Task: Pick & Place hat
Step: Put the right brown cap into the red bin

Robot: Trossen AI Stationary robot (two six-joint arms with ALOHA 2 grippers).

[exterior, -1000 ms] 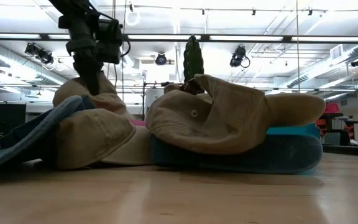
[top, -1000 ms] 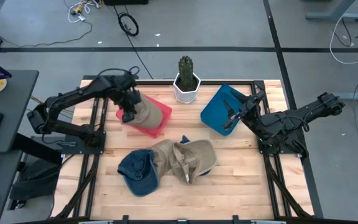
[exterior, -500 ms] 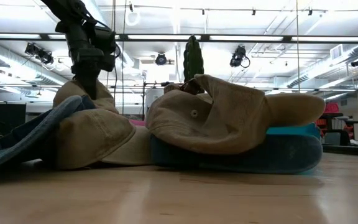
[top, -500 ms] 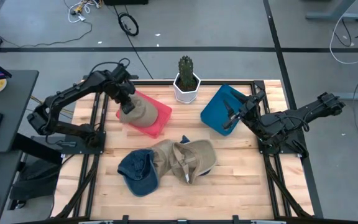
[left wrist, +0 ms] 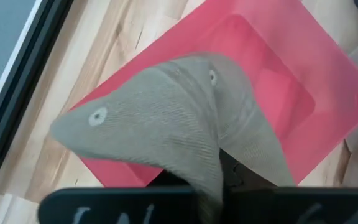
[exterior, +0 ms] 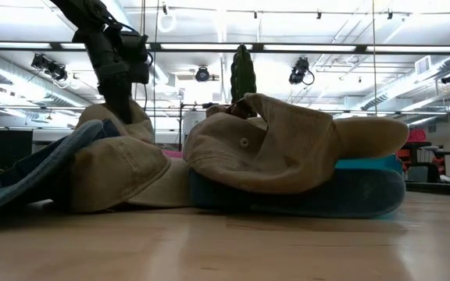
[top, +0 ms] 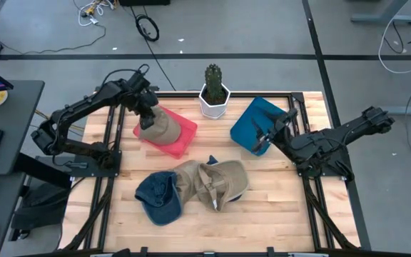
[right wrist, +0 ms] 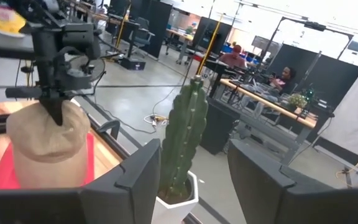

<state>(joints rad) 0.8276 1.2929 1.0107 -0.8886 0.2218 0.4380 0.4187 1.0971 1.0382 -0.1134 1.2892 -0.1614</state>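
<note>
A tan hat (top: 163, 128) stands bunched up on a red tray (top: 183, 141) at the table's far left. My left gripper (top: 146, 120) comes down on the hat from above and is shut on its top; the right wrist view shows that gripper (right wrist: 56, 115) atop the hat (right wrist: 48, 146). My right gripper (top: 265, 137) hangs level over a blue tray (top: 250, 120) at the far right. It is open (right wrist: 194, 163), with nothing between its fingers. My left gripper pinches a gathered fold of the hat's crown (left wrist: 219, 171) between its two fingers, which point steeply down from above. The crown is drawn up into a peak under the fingers. The hat's lower part rests on the red tray (left wrist: 278, 81).
A potted cactus (top: 213, 89) stands at the far edge between the two trays. A pile of hats lies in the middle near the front: a blue one (top: 157, 196) and tan ones (top: 216, 182). Bare wood lies to the pile's right.
My left gripper has swung a little toward the table's far edge, still shut on the tan hat. The hat's top has gone with it while its lower part has stayed on the red tray.
</note>
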